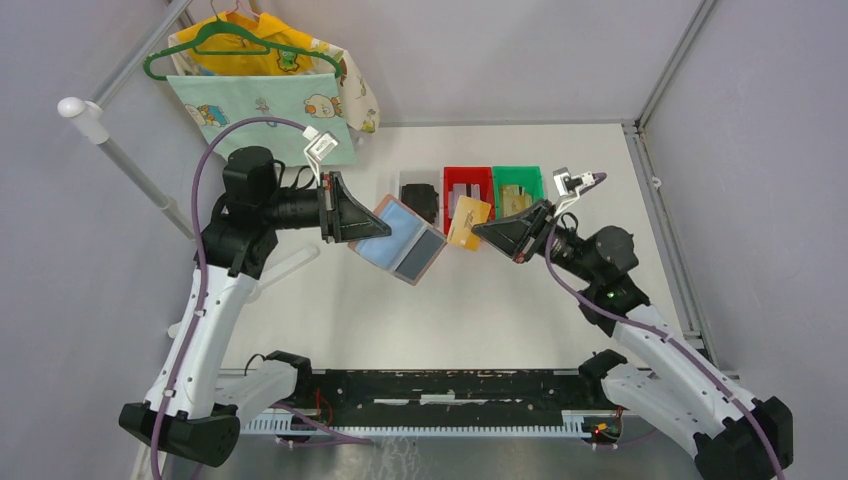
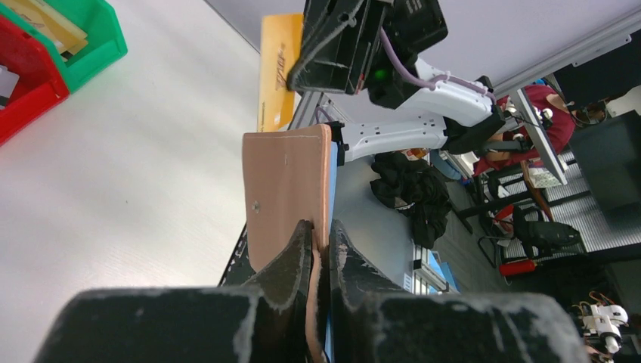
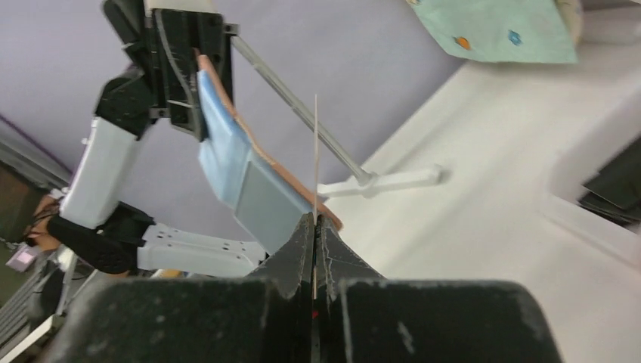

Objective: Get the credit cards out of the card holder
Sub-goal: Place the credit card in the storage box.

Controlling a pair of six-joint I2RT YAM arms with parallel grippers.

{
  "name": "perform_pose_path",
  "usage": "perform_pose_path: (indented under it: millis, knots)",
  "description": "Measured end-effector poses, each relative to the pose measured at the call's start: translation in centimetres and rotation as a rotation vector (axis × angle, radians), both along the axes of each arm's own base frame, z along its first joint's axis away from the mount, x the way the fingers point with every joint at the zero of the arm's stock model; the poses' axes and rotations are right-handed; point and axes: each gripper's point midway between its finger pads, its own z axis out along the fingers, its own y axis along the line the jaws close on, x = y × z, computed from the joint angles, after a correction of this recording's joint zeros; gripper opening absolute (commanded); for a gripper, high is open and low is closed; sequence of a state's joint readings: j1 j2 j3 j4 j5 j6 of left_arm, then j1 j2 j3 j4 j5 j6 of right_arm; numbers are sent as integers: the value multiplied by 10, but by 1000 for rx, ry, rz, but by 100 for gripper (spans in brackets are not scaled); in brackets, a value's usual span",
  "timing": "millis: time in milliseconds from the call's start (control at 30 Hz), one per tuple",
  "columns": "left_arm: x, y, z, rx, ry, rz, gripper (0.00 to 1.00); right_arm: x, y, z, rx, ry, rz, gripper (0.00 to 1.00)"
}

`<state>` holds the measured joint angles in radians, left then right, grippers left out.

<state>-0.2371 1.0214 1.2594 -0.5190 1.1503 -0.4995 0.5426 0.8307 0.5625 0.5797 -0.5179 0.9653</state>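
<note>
The card holder [image 1: 400, 240] is open, pinkish-tan outside and blue-grey inside, held in the air over the table. My left gripper [image 1: 368, 225] is shut on its left edge; the left wrist view shows the tan cover [image 2: 287, 181] clamped between the jaws of the left gripper [image 2: 323, 231]. My right gripper [image 1: 478, 230] is shut on a thin golden-orange card [image 1: 468, 222], just right of the holder and apart from it. The card shows edge-on [image 3: 315, 151] above the right gripper [image 3: 314, 219], with the holder [image 3: 242, 166] behind. I cannot tell whether pale cards sit in the sleeves.
A black blocky item [image 1: 418, 198], a red bin [image 1: 468, 173] and a green bin [image 1: 517, 171] with a golden-tan item stand behind the grippers. Children's clothes on a green hanger [image 1: 265, 90] hang at the back left by a white pole [image 1: 130, 165].
</note>
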Motion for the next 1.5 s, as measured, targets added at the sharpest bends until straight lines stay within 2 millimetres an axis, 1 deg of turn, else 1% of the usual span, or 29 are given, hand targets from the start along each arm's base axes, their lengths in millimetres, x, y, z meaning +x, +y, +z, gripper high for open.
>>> perform_pose_path:
  millis: [167,267,367,533,667,800,867,933,1033,1100,1167,1233,1333,1500]
  knots:
    - [-1,1,-5,15,1,-4,3,27,-21,-20,-142,58,-69,0]
    - [-2,2,-9,26,-3,-6,3,46,-36,-39,-219,111,-117,0]
    - [-1,3,-14,47,-13,2,3,70,-53,-62,-318,174,-180,0]
    - [-2,5,-22,72,-30,-2,2,109,-87,-94,-508,263,-300,0]
    - [-3,6,-25,83,-40,-7,2,135,-113,-110,-649,295,-398,0]
    - [-4,7,-28,92,-46,-11,2,160,-130,-126,-768,319,-454,0]
    - [-5,7,-28,93,-49,-13,2,172,-136,-143,-826,341,-466,0]
    - [-5,7,-29,95,-50,-14,2,180,-141,-162,-875,373,-468,0]
    - [-5,7,-29,96,-57,-15,2,187,-145,-196,-941,440,-443,0]
    - [-5,7,-29,96,-57,-15,2,193,-145,-215,-973,480,-421,0]
    - [-4,7,-29,96,-57,-15,2,200,-145,-229,-990,507,-406,0]
    - [-5,7,-29,96,-57,-16,2,205,-144,-239,-1001,525,-395,0]
    - [-4,7,-29,96,-57,-16,2,217,-142,-241,-1000,519,-394,0]
    - [-3,6,-31,97,-48,-18,2,227,-137,-250,-993,528,-372,0]
